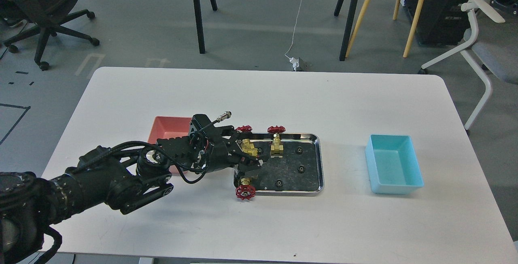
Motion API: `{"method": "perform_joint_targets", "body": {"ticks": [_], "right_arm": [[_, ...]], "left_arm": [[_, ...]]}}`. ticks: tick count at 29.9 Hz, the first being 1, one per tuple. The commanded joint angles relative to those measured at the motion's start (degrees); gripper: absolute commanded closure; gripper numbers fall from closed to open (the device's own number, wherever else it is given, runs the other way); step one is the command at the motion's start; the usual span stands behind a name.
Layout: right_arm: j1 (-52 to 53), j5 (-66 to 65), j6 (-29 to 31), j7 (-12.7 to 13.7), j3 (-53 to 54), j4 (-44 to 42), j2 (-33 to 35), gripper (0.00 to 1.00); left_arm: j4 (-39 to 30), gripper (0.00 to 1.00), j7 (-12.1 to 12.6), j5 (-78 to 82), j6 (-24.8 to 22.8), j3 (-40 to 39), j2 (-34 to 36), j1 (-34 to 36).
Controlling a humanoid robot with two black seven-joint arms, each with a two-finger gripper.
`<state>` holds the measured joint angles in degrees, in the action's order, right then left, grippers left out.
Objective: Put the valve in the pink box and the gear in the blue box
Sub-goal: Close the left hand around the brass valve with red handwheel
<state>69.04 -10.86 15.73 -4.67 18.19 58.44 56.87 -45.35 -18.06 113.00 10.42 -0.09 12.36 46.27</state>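
Note:
My left gripper (245, 153) is low over the left end of the shiny steel tray (319, 162), jaws apart. One brass valve (248, 147) with a red handwheel lies below its fingers. A second valve (277, 144) stands upright just to the right of it. A third valve (245, 190) lies over the tray's front left corner. Several tiny black gears lie in the tray, such as one gear (299, 150) at the back and another (301, 169) in the middle. The pink box (168, 128) is left of the tray, partly behind my arm. The blue box (393, 163) is at the right, empty.
The white table (283, 94) carries only the tray and the two boxes. Behind it stand chairs, tripod legs and floor cables. My left forearm (113, 179) crosses the table's front left part.

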Motion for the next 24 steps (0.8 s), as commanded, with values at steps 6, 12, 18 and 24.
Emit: {"method": "perform_joint_targets", "body": {"ticks": [6, 12, 18, 24], "right_arm": [[0.0, -0.1, 0.0, 0.0, -0.1, 0.0, 0.0, 0.01], [0.0, -0.4, 0.0, 0.0, -0.1, -0.3, 0.0, 0.01], [-0.3, -0.6, 0.0, 0.0, -0.1, -0.6, 0.0, 0.01], [0.0, -0.6, -0.1, -0.1, -0.1, -0.7, 0.0, 0.01]], "left_arm": [[1.8, 0.14, -0.4, 0.1, 0.0, 0.0, -0.3, -1.3], [1.8, 0.22, -1.2, 0.2, 1.6, 0.2, 0.1, -1.9], [1.9, 0.41, -1.6, 0.3, 3.0, 0.2, 0.4, -1.9], [1.8, 0.54, -1.7, 0.4, 3.0, 1.2, 0.4, -2.1]]}}
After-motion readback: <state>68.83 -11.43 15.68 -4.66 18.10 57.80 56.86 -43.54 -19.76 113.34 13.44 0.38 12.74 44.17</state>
